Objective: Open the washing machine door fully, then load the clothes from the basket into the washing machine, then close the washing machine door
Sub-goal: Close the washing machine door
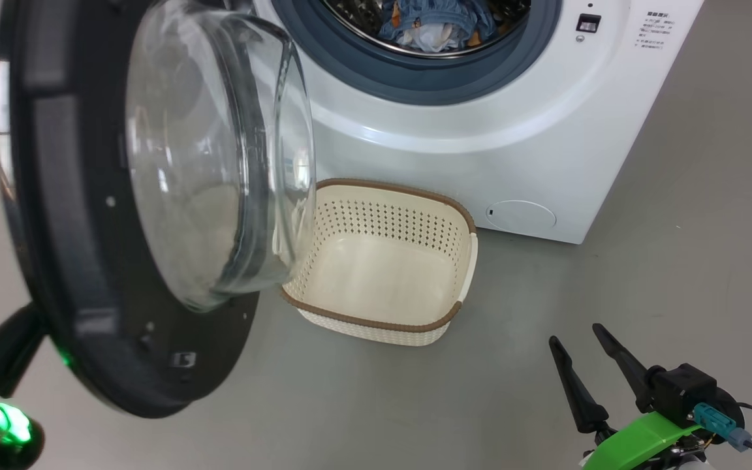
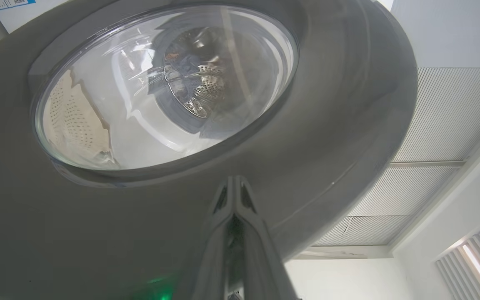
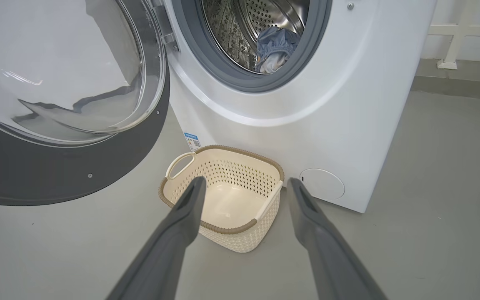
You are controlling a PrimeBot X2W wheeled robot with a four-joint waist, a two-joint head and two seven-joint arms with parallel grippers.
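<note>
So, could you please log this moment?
black round door: open; cream plastic basket: empty; blue clothes: in steel drum; left fingers: shut; right fingers: open

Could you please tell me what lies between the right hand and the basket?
Bare grey floor separates the right hand from the basket, as the head view shows.

Bright, even overhead light leaves only a faint soft shadow on the grey floor (image 1: 676, 274) beside the basket (image 1: 464, 261), while white glare streaks the glass of the washing machine door (image 1: 82, 307) and a green lamp (image 1: 4, 418) glows at lower left. In the left wrist view the door looks hazy and low in contrast, the left end effector (image 2: 234, 181) is blurred, and a bright strip (image 2: 479, 271) at lower right is overexposed. The right wrist view's wide lens bows the edges of the washing machine (image 3: 348, 125), and the right end effector (image 3: 245, 183) softens toward the bottom edge.
</note>
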